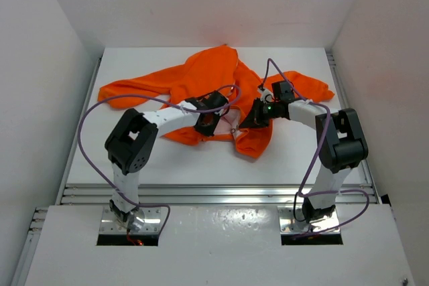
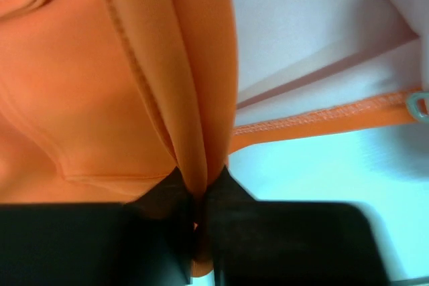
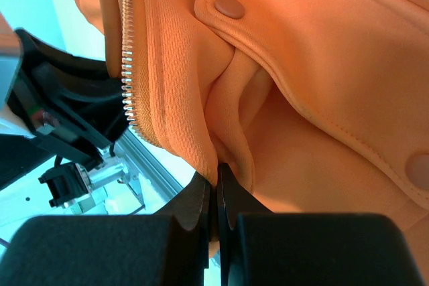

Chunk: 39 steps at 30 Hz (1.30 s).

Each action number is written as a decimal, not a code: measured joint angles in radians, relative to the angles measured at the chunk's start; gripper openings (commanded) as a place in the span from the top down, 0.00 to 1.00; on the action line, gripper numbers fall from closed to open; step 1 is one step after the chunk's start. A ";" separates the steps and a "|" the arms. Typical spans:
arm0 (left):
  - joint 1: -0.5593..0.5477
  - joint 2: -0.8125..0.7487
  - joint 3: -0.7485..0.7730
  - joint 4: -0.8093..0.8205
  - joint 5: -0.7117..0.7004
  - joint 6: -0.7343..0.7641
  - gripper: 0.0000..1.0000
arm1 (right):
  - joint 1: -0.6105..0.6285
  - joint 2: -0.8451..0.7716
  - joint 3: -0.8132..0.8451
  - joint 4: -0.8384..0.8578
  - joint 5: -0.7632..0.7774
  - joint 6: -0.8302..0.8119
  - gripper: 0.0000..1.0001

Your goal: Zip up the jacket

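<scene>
Left arm (image 1: 157,120) and right arm (image 1: 315,113) are bent inward, wrists set near each other at centre. Left gripper (image 2: 201,187) is clamped on a jacket (image 2: 80,98) fold; right gripper (image 3: 214,182) likewise.

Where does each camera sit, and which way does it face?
Top external: above, behind the bases, looking down at the jacket on the table; left arm, right arm show.
Left wrist: on the left gripper, facing along its fingers, shut on an orange fold.
Right wrist: on the right gripper, pinching fabric near the zipper teeth.
Shared: both wrist views show pinched fabric.
</scene>
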 measured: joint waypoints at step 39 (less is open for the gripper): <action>0.320 -0.417 -0.486 0.832 0.945 -0.129 1.00 | 0.031 -0.257 -0.148 0.099 -0.183 -0.052 1.00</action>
